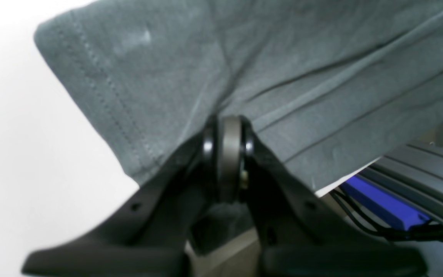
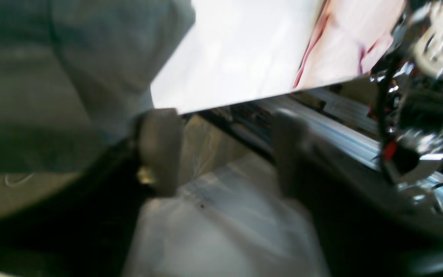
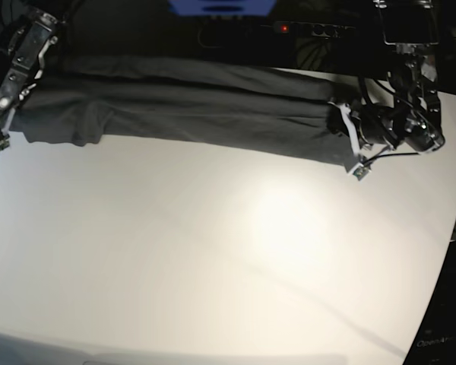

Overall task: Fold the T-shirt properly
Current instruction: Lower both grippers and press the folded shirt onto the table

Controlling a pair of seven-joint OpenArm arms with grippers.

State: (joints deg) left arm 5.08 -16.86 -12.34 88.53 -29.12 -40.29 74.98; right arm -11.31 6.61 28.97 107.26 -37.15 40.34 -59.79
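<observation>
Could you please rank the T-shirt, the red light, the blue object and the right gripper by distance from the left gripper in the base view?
From the left gripper:
1. T-shirt, clamped in it.
2. Red light, behind the table.
3. Blue object, top centre.
4. Right gripper, far left.

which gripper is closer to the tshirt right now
Left. The left gripper is clamped on the T-shirt at its edge, touching it. The right gripper sits beside the other end, jaws apart with no cloth between them.
</observation>
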